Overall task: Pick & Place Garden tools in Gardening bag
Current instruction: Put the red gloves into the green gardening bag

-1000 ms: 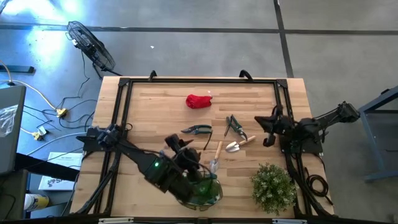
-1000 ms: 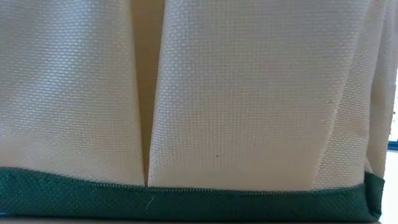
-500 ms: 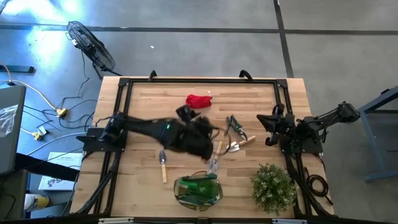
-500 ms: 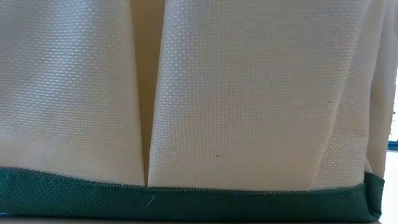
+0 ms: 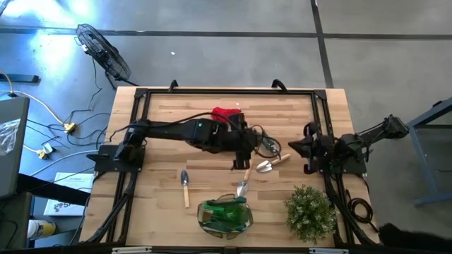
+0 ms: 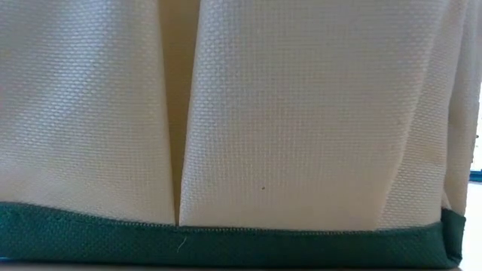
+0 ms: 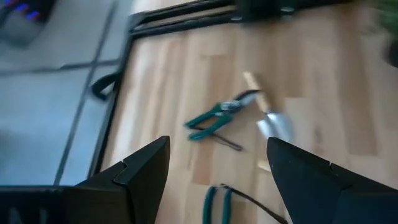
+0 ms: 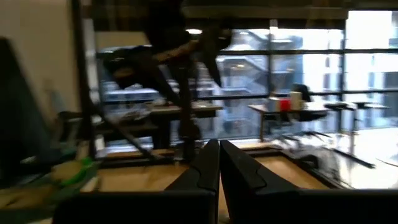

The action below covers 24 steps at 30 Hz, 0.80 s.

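My left gripper [image 5: 242,149] hangs open over the table's middle, with nothing between its fingers [image 7: 217,142]. Beyond it, green-handled pruning shears [image 7: 214,119] and a silver trowel with a wooden handle [image 7: 273,124] lie flat on the wood. A second trowel [image 5: 244,182] lies nearer the bag. A red glove [image 5: 226,113] lies toward the far edge. A small wooden-handled tool [image 5: 185,188] lies left of the gardening bag [image 5: 226,215]. The bag stands at the near edge, and its cream wall fills the low view [image 6: 301,113]. My right gripper [image 5: 305,150] waits shut at the right.
A bushy potted plant [image 5: 311,212] stands at the near right corner beside the bag. A black frame [image 5: 141,106] runs around the tabletop. Part of another green-handled pair of shears [image 7: 217,200] shows just under my left gripper.
My left gripper has swung from over the bag at the near edge toward the far right, ending above the shears at the table's middle, and has rolled as it went. Its fingers have stayed open. The bag and the tools on the table have kept their places.
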### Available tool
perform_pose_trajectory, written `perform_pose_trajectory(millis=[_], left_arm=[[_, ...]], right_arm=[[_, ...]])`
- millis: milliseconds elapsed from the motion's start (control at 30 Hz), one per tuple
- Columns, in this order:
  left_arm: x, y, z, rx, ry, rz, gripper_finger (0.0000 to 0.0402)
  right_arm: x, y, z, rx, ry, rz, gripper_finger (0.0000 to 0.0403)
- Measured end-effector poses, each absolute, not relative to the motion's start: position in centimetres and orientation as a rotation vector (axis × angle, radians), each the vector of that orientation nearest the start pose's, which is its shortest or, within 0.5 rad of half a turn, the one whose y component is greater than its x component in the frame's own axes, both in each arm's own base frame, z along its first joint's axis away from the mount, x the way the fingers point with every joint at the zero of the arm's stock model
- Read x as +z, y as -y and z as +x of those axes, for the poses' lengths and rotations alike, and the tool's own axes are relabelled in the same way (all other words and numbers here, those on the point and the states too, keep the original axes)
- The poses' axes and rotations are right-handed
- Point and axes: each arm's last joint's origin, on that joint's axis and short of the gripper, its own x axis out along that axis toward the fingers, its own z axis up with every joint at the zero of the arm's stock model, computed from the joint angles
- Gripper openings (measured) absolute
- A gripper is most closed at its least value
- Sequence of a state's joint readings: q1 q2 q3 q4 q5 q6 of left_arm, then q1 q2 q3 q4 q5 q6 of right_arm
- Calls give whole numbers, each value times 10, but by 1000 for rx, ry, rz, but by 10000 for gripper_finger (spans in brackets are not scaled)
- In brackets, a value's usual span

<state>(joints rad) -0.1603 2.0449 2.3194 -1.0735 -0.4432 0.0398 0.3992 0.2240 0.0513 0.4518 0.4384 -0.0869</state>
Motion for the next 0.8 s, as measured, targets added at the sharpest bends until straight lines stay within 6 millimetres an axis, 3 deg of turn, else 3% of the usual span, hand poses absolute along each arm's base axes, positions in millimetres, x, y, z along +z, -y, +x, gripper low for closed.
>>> perform_pose_trajectory(millis=[133, 300, 500, 633, 800], left_arm=[[393, 55, 421, 175, -806, 310, 260], [390, 53, 412, 100, -899, 269, 260], [394, 72, 412, -179, -840, 325, 260], [402, 61, 407, -125, -833, 321, 260], [419, 48, 384, -78, -859, 291, 260]], right_arm=[[204, -32, 102, 16, 251, -50, 3], [205, -27, 103, -132, 245, -63, 3], [207, -25, 103, -153, 264, -54, 3], [207, -24, 103, -151, 268, 6, 3], [203, -25, 104, -139, 234, 41, 3]])
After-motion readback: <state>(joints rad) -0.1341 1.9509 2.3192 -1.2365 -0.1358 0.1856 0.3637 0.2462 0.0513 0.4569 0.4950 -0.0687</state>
